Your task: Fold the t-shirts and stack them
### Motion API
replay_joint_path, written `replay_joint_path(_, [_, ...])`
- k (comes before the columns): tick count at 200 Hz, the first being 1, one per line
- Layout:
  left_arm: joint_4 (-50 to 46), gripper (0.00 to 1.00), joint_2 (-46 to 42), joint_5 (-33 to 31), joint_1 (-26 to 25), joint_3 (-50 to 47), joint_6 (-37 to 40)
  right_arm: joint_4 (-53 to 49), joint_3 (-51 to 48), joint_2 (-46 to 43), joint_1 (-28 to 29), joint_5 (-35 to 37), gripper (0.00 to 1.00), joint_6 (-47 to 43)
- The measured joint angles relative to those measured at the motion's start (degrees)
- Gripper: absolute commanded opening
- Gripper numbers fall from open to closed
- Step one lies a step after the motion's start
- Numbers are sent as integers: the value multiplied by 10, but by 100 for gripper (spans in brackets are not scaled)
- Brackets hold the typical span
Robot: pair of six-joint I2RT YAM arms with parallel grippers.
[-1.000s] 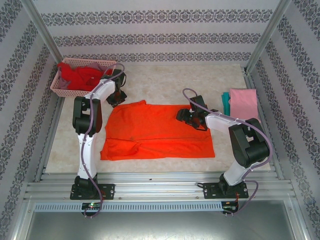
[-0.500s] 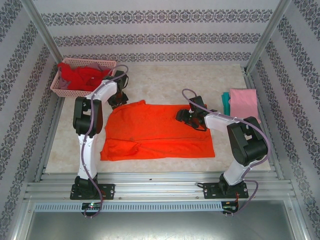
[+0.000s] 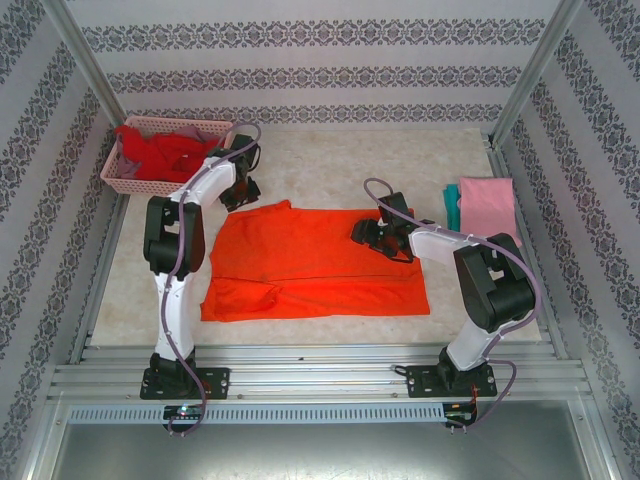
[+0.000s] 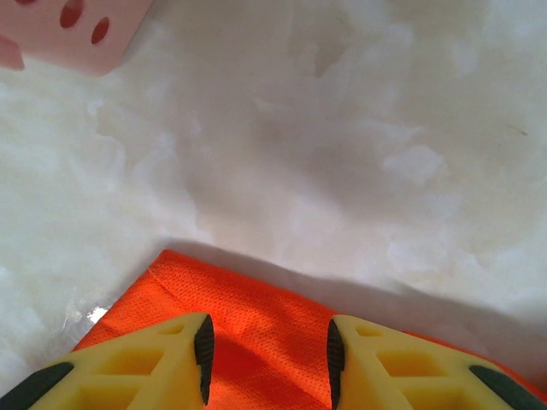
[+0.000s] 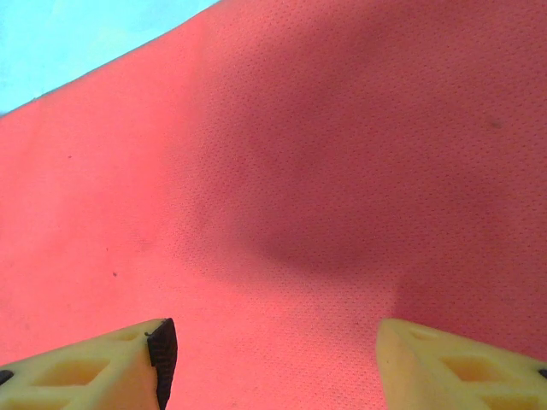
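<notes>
Basket point(image 3: 122, 184): pink lattice; we find it at the far-left corner.
Table point(image 3: 330, 160): pale and marbled, as we see it.
Walls point(image 3: 320, 75): striped with dark ornament.

A spread t-shirt point(image 3: 310, 265) lies flat on the middle of the tabletop point(image 3: 340, 160), in front of both arm bases. The basket point(image 3: 115, 175) stands in the far left corner, with heaped t-shirts point(image 3: 160, 150) in it. At the right edge a folded t-shirt point(image 3: 488, 205) lies on a lower folded t-shirt point(image 3: 453, 205), which sticks out on its left side. The left gripper point(image 3: 240, 190) is at the spread t-shirt's far left corner, between it and the basket. The right gripper point(image 3: 362, 232) is over the spread t-shirt's far right part, well left of the folded pair.
</notes>
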Motion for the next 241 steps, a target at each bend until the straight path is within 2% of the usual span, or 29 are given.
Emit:
replay_joint_path(67, [-18, 30, 48, 1, -1, 17, -2, 0, 0, 0, 0, 0, 63, 0])
replay_joint_path(110, [-27, 8, 61, -1, -1, 31, -7, 0, 0, 0, 0, 0, 63, 0])
replay_joint_path(128, [-30, 3, 61, -3, -1, 33, -7, 0, 0, 0, 0, 0, 63, 0])
replay_joint_path(193, [-32, 0, 59, -3, -1, 33, -7, -7, 1, -4, -10, 5, 63, -3])
replay_joint_path(241, [-27, 0, 31, -1, -1, -5, -11, -54, 49, -24, -89, 78, 62, -41])
